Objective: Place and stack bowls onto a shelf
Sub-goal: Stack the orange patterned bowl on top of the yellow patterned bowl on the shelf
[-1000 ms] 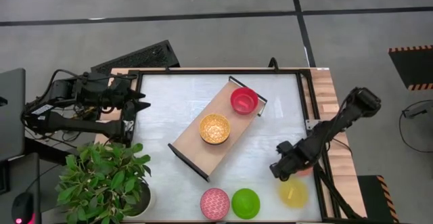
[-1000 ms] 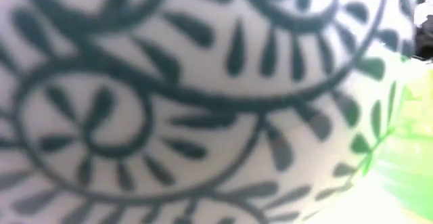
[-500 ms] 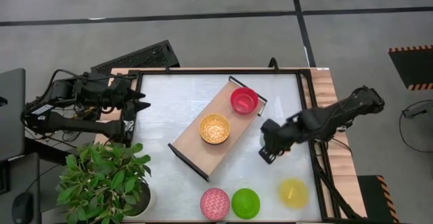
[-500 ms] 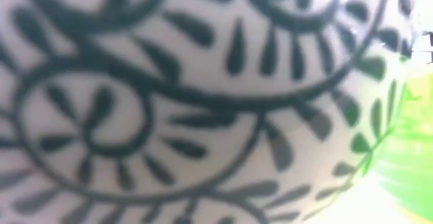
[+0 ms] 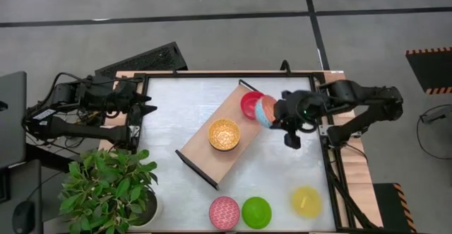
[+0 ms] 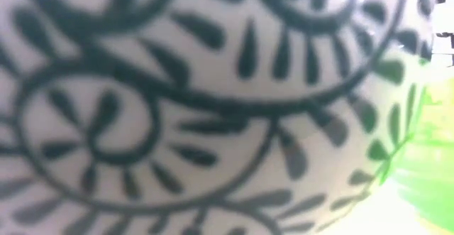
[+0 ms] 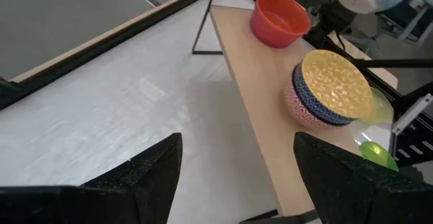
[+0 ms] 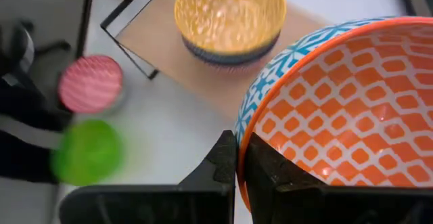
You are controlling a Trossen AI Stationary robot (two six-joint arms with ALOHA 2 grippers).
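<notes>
Right gripper (image 8: 240, 158) jaws clamping rim of orange lattice bowl (image 8: 325, 109), tilting beside red bowl (image 5: 253, 104) over light-wood shelf (image 5: 205, 142), left gripper (image 7: 233, 176) jaws gaping.

No text, label, brand, number or sign is showing legibly in any view. The bowls are carrying only plain colours or patterns, and the surface filling the low view is showing only dark painted scrollwork, with no letters in it.
</notes>
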